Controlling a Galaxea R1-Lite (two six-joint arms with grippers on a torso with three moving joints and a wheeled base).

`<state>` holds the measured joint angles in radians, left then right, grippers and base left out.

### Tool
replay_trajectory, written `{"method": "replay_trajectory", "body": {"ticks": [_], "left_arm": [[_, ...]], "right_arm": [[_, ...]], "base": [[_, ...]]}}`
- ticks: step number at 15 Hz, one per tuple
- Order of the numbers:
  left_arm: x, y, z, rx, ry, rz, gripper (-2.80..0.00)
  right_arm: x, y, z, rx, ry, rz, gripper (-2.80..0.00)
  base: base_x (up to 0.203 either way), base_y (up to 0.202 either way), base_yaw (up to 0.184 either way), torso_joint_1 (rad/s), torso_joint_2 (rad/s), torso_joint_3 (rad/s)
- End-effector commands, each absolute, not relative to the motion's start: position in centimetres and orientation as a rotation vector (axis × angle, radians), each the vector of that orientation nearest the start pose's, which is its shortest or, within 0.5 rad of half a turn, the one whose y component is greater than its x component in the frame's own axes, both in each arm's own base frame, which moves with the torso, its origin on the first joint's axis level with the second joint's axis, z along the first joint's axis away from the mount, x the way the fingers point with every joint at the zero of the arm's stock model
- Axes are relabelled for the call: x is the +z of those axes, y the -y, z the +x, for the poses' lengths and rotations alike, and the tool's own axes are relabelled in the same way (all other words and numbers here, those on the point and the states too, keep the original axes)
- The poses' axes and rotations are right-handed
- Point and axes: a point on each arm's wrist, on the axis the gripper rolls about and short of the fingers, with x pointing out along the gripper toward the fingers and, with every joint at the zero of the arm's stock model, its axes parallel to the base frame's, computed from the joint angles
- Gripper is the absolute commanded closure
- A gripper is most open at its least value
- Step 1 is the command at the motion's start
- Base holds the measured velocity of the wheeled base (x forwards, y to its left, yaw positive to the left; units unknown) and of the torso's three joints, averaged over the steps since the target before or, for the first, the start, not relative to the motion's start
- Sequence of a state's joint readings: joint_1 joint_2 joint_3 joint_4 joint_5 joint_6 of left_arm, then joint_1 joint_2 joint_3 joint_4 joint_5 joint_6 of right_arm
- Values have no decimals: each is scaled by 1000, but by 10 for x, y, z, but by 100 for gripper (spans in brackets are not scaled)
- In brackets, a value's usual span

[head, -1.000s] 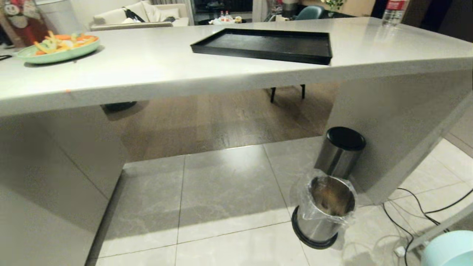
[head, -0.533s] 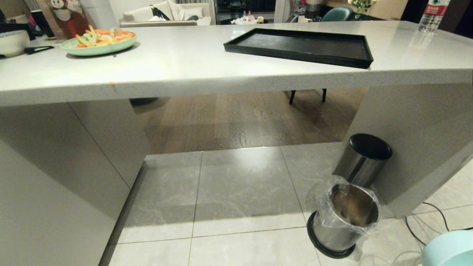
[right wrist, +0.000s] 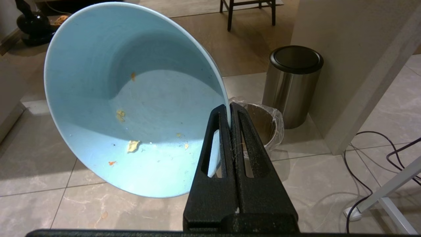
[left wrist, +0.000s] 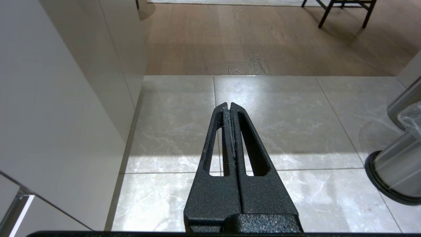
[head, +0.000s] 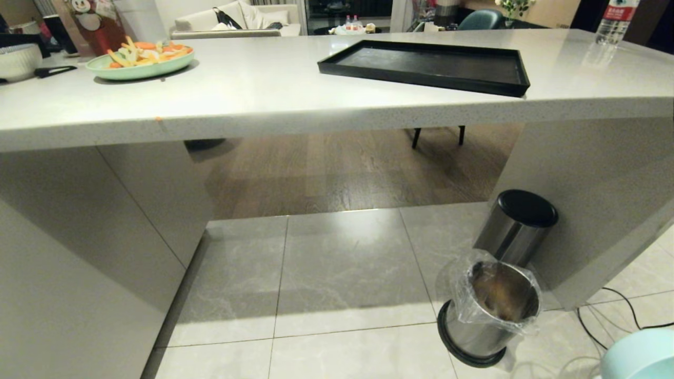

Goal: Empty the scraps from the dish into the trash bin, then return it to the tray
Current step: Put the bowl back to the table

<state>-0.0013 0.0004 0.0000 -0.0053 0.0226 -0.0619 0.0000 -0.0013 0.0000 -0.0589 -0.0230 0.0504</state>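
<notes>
My right gripper [right wrist: 229,107] is shut on the rim of the dish [right wrist: 131,98], a light-blue bowl tipped so its inside faces the wrist camera. A few tiny yellow and orange scraps [right wrist: 133,145] cling inside it. In the head view only an edge of the dish [head: 640,358] shows at the bottom right corner. The trash bin [head: 492,310], steel with a clear liner, stands on the floor tiles just beyond the gripper; the same trash bin [right wrist: 263,123] sits behind the fingers. The black tray [head: 432,63] lies empty on the counter. My left gripper [left wrist: 229,106] is shut and empty above the floor.
A black-lidded steel bin [head: 518,223] stands behind the lined one, against the counter's side panel. On the counter [head: 263,100] are a green plate of food [head: 139,60], a white bowl [head: 18,60] and a water bottle [head: 613,21]. Cables [head: 616,310] trail over the floor at right.
A second ago the whole head view shifted to the right, so the camera moved; since then it has held still. The dish stays in the right gripper.
</notes>
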Motion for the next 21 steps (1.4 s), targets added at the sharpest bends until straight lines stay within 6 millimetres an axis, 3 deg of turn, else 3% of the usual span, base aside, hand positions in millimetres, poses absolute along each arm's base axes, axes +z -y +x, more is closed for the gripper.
{"method": "replay_trajectory", "body": {"ticks": [1,7,21], "left_arm": [[76,-1,-23,23,5,-63,0],[76,-1,-23,22,5,-62,0],[76,-1,-23,21,5,-63,0]], "right_arm": [[81,1,-23,-22,59,51,0],[81,1,-23,-23,58,18,0],[81,0,-23,-21,57,8,0]], "base": [[0,0,0,0,0,0],[0,0,0,-4,-42,-51],[0,0,0,30,-424,-393]]}}
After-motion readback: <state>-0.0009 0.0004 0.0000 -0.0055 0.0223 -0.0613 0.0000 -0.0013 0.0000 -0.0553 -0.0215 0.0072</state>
